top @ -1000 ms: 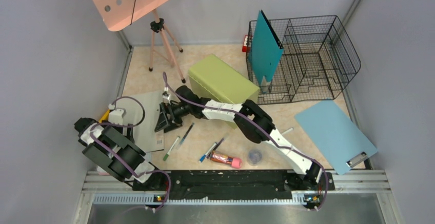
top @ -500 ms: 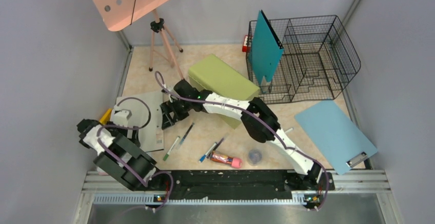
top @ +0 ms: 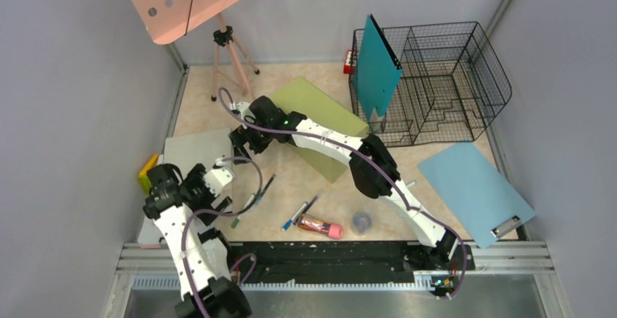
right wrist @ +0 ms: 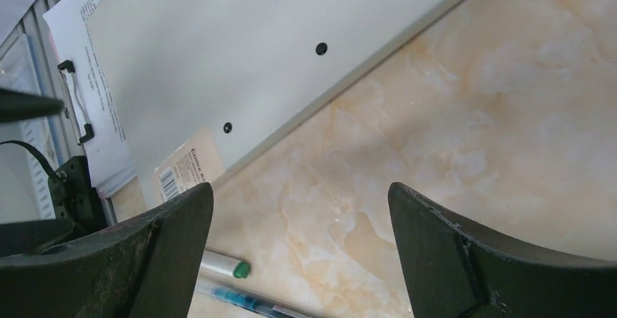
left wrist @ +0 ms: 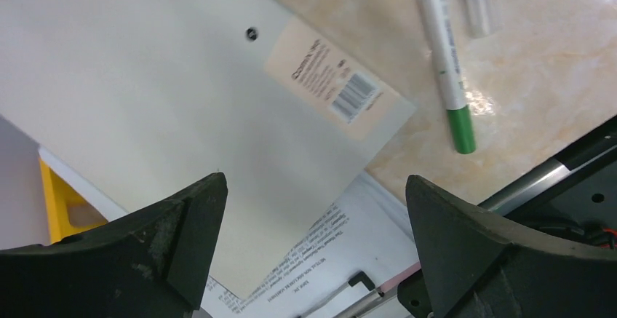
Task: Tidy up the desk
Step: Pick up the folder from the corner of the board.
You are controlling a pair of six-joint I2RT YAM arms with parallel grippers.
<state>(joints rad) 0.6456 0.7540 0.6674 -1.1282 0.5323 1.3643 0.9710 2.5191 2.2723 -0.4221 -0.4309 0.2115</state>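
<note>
The desk is a beige marbled tabletop. A grey board lies at its left, over a printed sheet on a clipboard. My left gripper is open and empty above the board's near right corner, where a barcode label shows. My right gripper is open and empty above the bare desk beside the board's right edge. A white pen with a green cap and a blue pen lie just right of the board.
An olive-green box sits mid-desk under the right arm. A wire rack holds a teal folder at back right. A light blue clipboard, a pink glue stick, another blue pen and a pink tripod stand are nearby.
My left arm has unfolded from the far left and swung right over the board's near corner. My right gripper has moved back along the board's right edge.
</note>
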